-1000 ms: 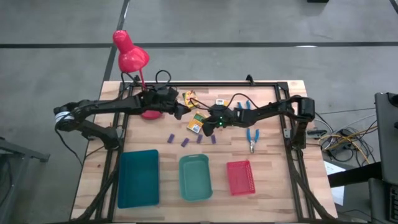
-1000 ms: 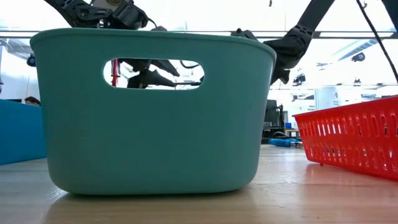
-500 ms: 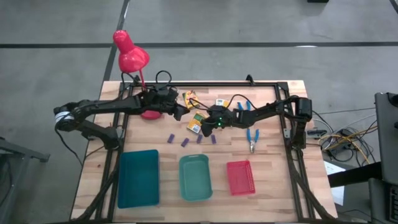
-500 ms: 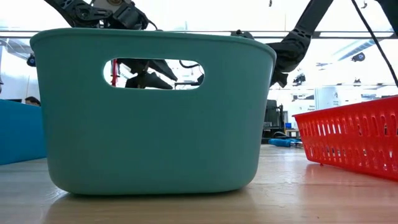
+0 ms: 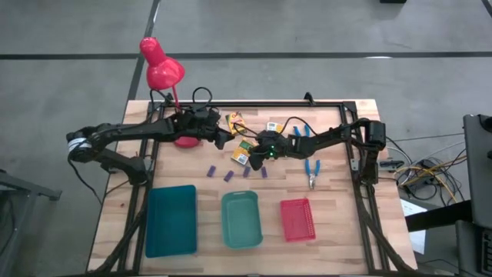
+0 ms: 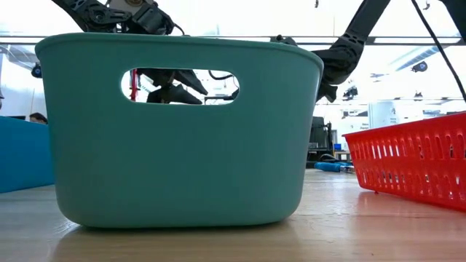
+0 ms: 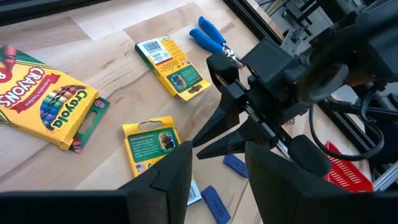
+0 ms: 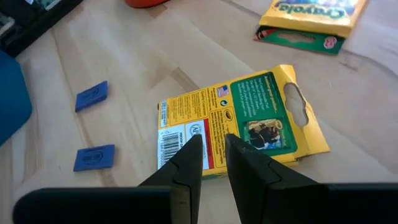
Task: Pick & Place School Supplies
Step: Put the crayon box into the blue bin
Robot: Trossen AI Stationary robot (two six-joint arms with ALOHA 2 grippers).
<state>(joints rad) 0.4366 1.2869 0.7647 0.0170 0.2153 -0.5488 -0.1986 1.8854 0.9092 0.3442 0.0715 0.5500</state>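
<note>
The wooden desk point(image 5: 338, 223) carries three trays along its near edge: a blue tray point(image 5: 171, 220), a teal tray point(image 5: 241, 218) and a red basket point(image 5: 297, 218). A red lamp point(image 5: 161, 69) stands at the far left corner.

Both dark arms reach toward the middle of the desk. The left hand point(image 5: 224, 137) hovers with its fingers point(image 7: 163, 177) spread fairly wide and nothing between them. The right hand point(image 5: 252, 156) hangs just over one crayon box point(image 8: 242, 121) lying flat; its fingers point(image 8: 186, 163) stand narrow, a slim gap between the tips, holding nothing.

A second crayon box point(image 7: 50, 99) lies near the left hand, and a third point(image 7: 171, 67) lies flat farther back. One pair of blue-handled pliers point(image 5: 311, 171) rests to the right of the group, another point(image 7: 211, 37) beside the third box. The small purple blocks point(image 5: 228, 176) lie in a row between the boxes and the trays; one point(image 8: 91, 96) sits near the right hand.
</note>
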